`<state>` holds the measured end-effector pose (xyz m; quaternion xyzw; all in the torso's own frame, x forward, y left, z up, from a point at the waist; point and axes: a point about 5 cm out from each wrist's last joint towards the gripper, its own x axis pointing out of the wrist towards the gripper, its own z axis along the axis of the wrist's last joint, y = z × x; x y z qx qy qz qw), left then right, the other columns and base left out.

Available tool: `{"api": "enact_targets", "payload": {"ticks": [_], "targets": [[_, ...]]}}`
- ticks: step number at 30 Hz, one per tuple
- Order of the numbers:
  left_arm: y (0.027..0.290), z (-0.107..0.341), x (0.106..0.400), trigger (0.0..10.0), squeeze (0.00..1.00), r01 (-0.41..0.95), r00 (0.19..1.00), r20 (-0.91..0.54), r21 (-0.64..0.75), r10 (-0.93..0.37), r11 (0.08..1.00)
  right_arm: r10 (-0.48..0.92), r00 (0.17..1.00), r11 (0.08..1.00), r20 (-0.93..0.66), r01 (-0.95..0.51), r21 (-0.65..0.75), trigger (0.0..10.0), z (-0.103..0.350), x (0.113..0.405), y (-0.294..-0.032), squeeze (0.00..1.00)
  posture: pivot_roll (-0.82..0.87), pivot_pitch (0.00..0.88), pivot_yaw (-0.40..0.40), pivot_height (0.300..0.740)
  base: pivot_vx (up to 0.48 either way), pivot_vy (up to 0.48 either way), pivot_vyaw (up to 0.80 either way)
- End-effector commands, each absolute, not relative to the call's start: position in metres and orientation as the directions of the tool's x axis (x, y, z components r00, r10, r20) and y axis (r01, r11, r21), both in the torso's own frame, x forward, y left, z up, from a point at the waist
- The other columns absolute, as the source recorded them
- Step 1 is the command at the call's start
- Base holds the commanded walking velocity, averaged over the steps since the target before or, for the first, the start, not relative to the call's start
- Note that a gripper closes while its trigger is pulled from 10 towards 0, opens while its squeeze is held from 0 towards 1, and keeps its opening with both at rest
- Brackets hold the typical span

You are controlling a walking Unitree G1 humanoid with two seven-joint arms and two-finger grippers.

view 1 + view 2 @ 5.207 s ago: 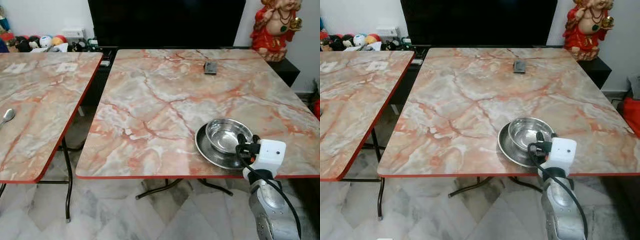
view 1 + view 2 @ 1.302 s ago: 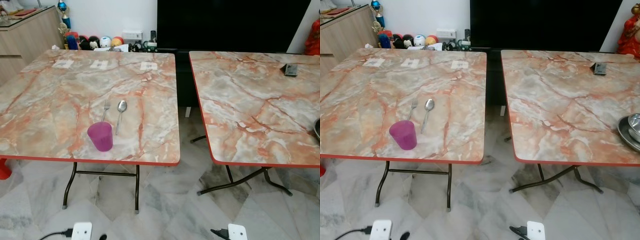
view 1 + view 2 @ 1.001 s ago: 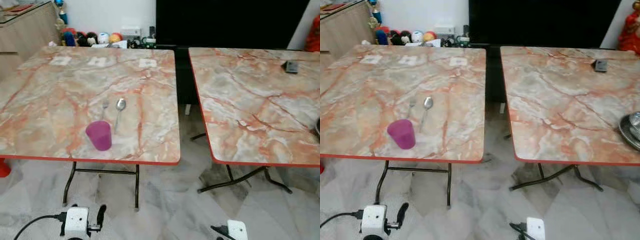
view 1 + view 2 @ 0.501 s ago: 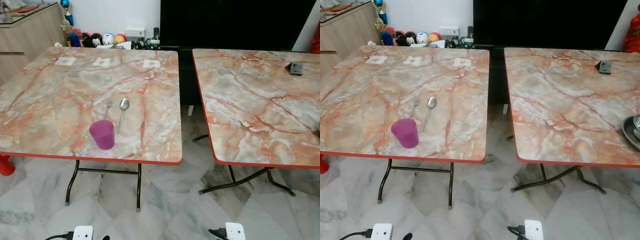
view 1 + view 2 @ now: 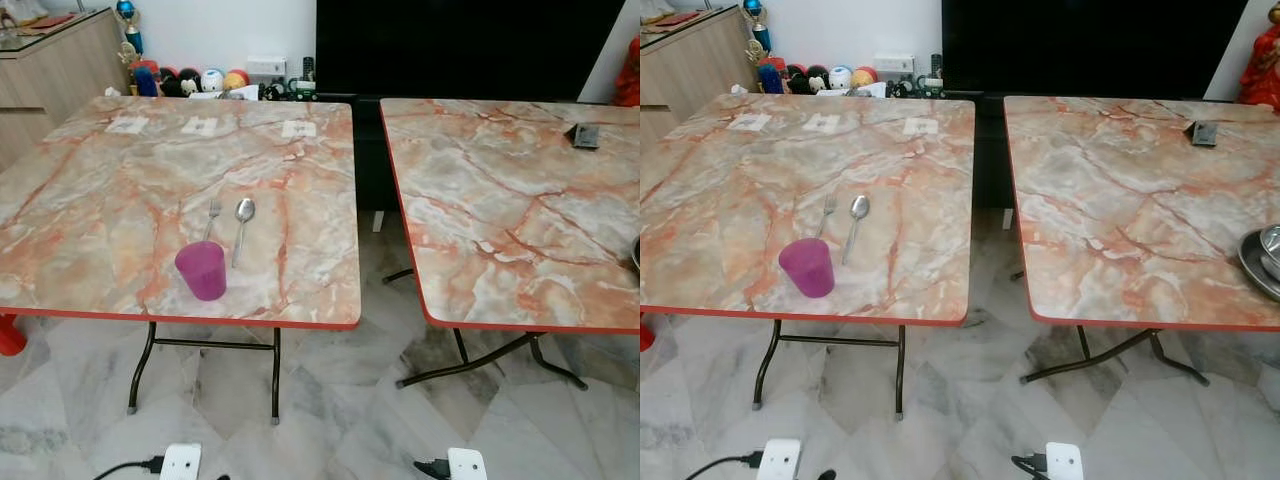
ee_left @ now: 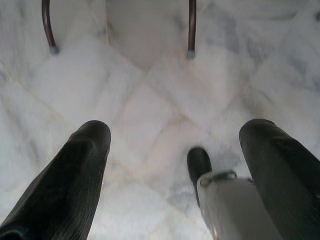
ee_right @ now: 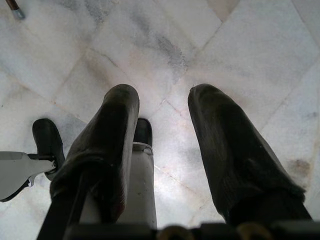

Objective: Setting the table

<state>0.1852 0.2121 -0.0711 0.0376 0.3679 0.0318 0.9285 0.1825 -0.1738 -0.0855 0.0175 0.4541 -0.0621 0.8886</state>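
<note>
I see both head views evenly and brightly lit, sharp across the frame; the marble-patterned tabletops (image 5: 180,190) carry a soft sheen without hard glare; faint shadows lie on the pale floor (image 5: 330,400) beneath the table legs; the dark screen (image 5: 470,45) at the back reads as solid black. I see the wrist views softer; the left gripper (image 6: 175,150) fingers are dark and clear-edged against a soft floor; the right gripper (image 7: 165,135) fingers are dim, with a bright patch on the tiles between them.
</note>
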Motion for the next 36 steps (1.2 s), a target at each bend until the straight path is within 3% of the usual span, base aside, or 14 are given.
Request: {"api": "enact_targets", "payload": {"ticks": [1, 36], "targets": [[0.2158, -0.0763, 0.1753, 10.0, 1.0, -0.059, 0.697, -0.708, 0.101, 0.113, 0.993, -0.1, 0.572, 0.991, -0.814, 0.127, -0.032, 10.0, -0.0869, 0.1796, -0.1737, 0.0, 0.03, 0.087, -0.014, 0.74, 0.0, 0.0, 0.0], [0.2158, -0.0763, 0.1753, 10.0, 1.0, -0.059, 0.697, -0.708, 0.101, 0.113, 0.993, -0.1, 0.572, 0.991, -0.814, 0.127, -0.032, 10.0, -0.0869, 0.1796, -0.1737, 0.0, 0.03, 0.087, -0.014, 0.74, 0.0, 0.0, 0.0]]}}
